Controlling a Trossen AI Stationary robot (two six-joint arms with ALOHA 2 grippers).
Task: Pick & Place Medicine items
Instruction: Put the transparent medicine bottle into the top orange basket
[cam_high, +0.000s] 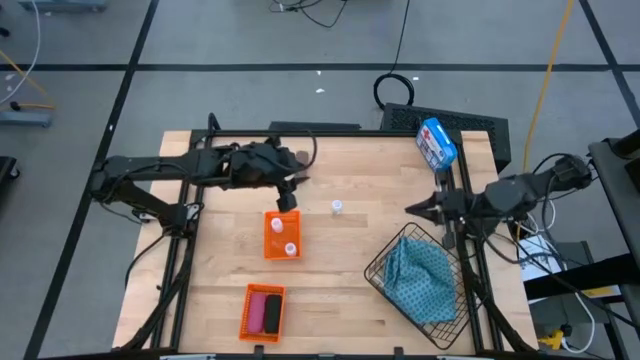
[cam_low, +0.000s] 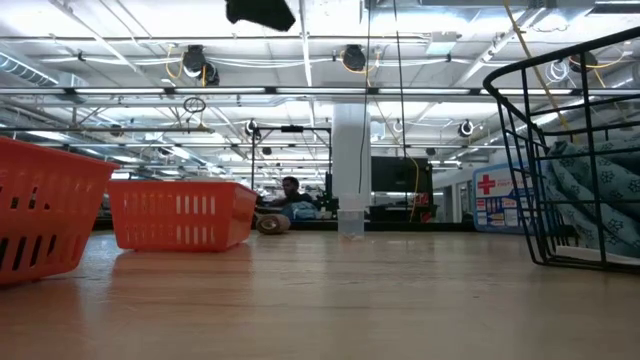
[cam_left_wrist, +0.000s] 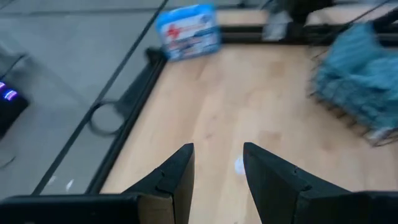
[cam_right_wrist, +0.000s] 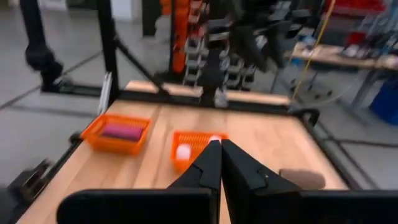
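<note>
- Orange plastic first: the near orange basket, at the table's front edge on my left side, holds a pink cylinder and a black cylinder lying side by side.
- A little farther in sits the second orange basket, with two white vials inside it, one at each end.
- My left gripper hangs over the wood just behind that second basket. Its fingers stand parted with nothing between them, so it carries no load.
- Just to the right of that claw, alone on the bare wood, stands the third white vial; in my left wrist view it shows as a pale spot between and beyond the fingertips. I judge this the piece to fetch now.
- To do it well, I would bring the left claw over until the vial sits centred in the gap, come straight down, and close gently: it is tiny, round and light, so an off-centre pinch could flick it away or tip it over.
- Then I would lift clear of the basket wall before crossing, and release low among the other vials so it does not bounce out.
- The brown cylinder lies on the wood beyond the second basket.
- Farther right, my right gripper waits off the table's surface beside the wire basket, fingers pressed together on nothing.
- The wire basket holds a blue cloth; the blue-and-white box stands at the far right corner and is no part of this job.
</note>
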